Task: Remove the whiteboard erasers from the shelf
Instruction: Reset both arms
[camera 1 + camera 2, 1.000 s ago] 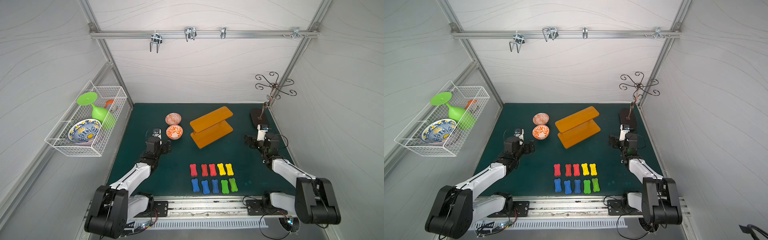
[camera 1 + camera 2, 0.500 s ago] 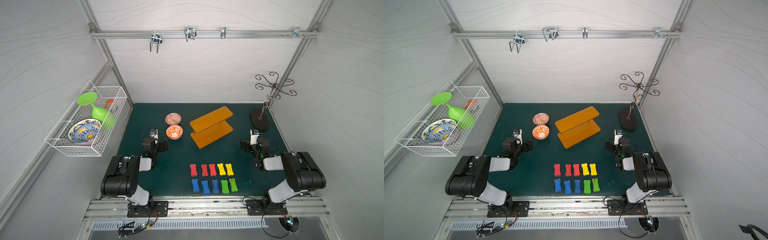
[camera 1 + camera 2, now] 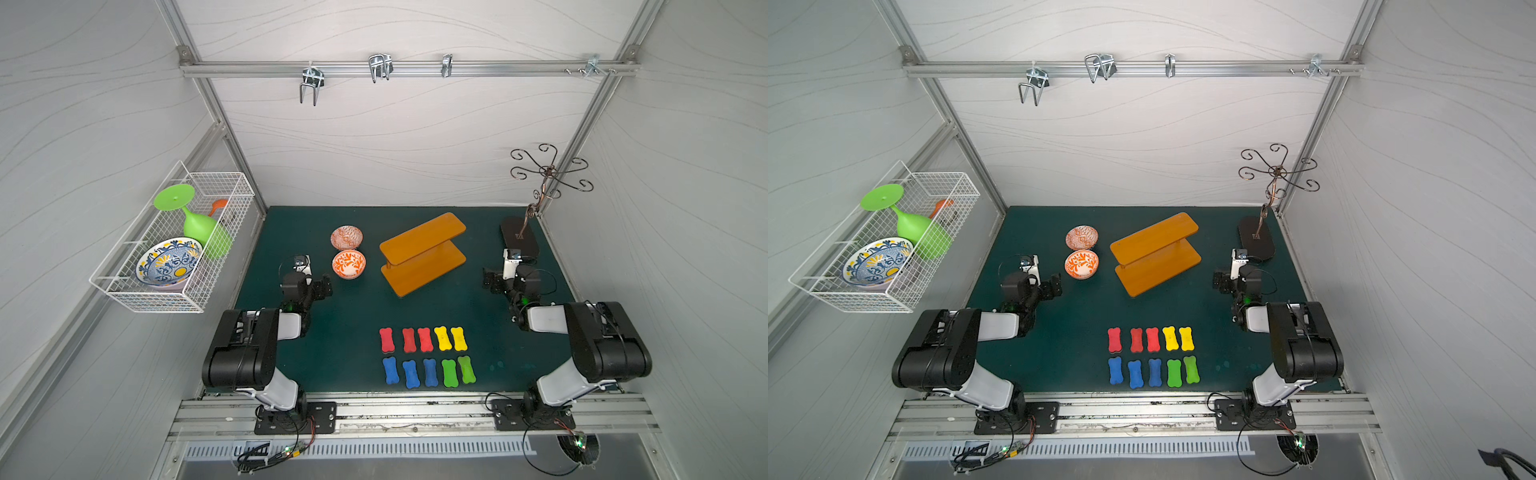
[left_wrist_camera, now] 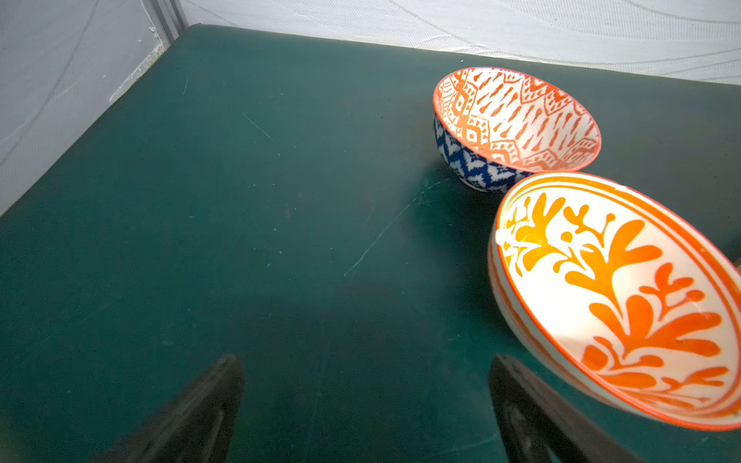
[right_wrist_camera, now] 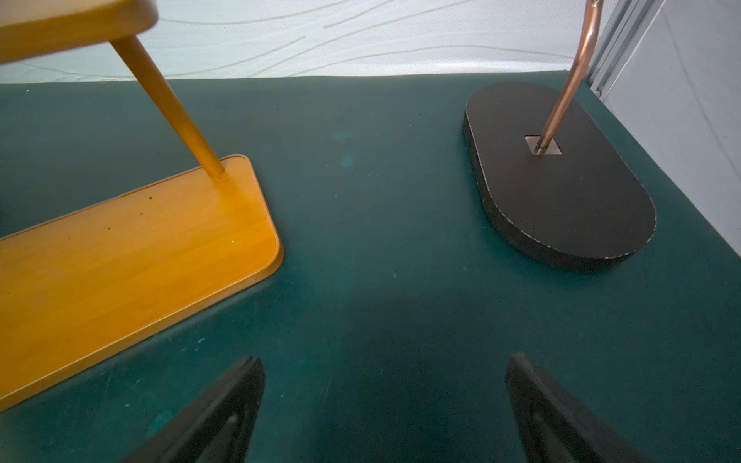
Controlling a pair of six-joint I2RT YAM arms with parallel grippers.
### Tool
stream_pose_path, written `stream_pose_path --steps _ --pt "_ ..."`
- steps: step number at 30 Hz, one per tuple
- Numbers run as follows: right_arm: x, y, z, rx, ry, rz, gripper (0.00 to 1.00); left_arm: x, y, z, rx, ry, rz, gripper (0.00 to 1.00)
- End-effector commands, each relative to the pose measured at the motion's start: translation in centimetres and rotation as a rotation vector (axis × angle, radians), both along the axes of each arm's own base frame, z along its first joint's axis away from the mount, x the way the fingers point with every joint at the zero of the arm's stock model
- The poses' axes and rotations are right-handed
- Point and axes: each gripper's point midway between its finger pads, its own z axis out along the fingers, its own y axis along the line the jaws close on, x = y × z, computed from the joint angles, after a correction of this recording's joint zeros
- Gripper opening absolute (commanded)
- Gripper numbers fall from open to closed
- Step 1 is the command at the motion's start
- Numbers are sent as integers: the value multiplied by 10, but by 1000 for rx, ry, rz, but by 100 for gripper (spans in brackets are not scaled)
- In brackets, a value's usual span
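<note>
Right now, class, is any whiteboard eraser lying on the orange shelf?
No: in a top view both boards of the shelf are bare, and all ten erasers lie in two rows on the green mat.

A second ago both arms lay stretched out low, their big black elbow joints far from the shelf. Now the left arm and the right arm are folded up. Those joints are lifted high and drawn nearer the shelf, one on either side of it, with the white links doubled back beneath them. Nearly all of this folding happened in the first half of that second. The left gripper has edged a little away from the shelf, and the right gripper a little toward it.
</note>
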Motion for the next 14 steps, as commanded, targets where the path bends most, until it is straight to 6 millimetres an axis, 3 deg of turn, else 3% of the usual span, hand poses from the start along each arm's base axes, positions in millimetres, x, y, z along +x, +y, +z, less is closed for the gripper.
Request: stream_pose_path --steps 1,7,9,14 --pt "-2 -1 1 -2 -4 -12 99 16 3 21 3 -72 11 100" --pt "0 2 -1 -16 4 -4 99 16 3 20 2 -70 11 100" --pt "4 19 -6 15 41 119 99 16 3 20 3 -70 11 100" --pt "-3 17 1 33 11 127 99 16 3 20 2 -68 11 100"
